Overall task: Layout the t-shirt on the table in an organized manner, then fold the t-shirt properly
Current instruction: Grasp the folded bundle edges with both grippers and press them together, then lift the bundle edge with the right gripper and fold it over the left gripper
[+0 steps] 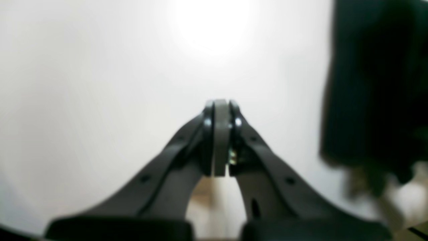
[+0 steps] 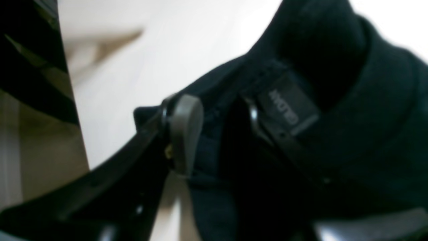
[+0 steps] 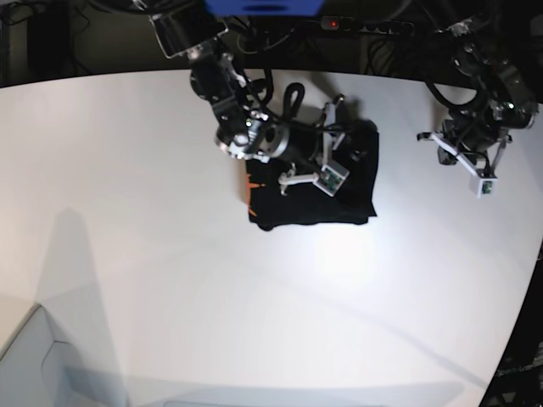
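Overhead, right gripper (image 2: 217, 134) half-open, jaws empty above the t-shirt (image 3: 352, 182). Left gripper (image 1: 220, 103) pinched closed, empty, above the table (image 3: 170, 254).

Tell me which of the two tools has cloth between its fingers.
Neither: the right tool's fingers are parted above the black t-shirt beside its small dark tag. The left tool is shut on nothing, over bare white table, clear of the shirt.
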You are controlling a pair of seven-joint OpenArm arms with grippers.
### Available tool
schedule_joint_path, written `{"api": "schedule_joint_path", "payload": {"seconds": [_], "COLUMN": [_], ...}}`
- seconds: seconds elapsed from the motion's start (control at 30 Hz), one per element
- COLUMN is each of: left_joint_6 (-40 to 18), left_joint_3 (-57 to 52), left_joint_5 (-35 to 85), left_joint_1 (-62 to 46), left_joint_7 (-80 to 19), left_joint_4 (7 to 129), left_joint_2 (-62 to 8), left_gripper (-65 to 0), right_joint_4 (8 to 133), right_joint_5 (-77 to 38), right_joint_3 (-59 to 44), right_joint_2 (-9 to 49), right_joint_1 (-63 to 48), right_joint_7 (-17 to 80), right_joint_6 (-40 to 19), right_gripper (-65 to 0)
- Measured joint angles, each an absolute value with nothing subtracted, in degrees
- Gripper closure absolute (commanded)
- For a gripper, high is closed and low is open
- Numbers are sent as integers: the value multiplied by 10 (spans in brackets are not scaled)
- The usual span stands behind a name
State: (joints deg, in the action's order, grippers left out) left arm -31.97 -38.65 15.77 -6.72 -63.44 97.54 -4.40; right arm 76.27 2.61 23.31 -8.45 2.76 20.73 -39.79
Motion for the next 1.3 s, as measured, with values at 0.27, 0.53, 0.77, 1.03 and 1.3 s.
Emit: {"api": "schedule_joint_path", "payload": {"seconds": [0.27, 0.53, 0.77, 1.03, 1.3], "left_joint_6": [-322, -319, -319, -317, -328], "left_joint_3": [-385, -360, -292, -287, -217], "left_joint_5": [278, 421, 394, 401, 425], "left_joint_1": [-74, -87, -65, -38, -11], "left_joint_7": [-636, -634, -627, -572, -473], "left_joint_4": [1010, 1005, 916, 817, 731], "left_joint_2": [-27, -33, -29, -28, -37], "left_gripper": [-397, -650, -650, -650, -650], "right_joint_4": [944, 973, 975, 975, 997], "right_joint_5": [23, 25, 25, 25, 26], "right_joint_3": [170, 71, 47, 45, 31], "right_joint_2": [-86, -86, -73, -45, -46], "right_joint_1": [-48, -83, -86, -86, -98], "right_joint_7": [205, 203, 203, 205, 209], "right_joint_6": [-397, -396, -397, -397, -397], "right_gripper": [-398, -400, -401, -398, -396]}}
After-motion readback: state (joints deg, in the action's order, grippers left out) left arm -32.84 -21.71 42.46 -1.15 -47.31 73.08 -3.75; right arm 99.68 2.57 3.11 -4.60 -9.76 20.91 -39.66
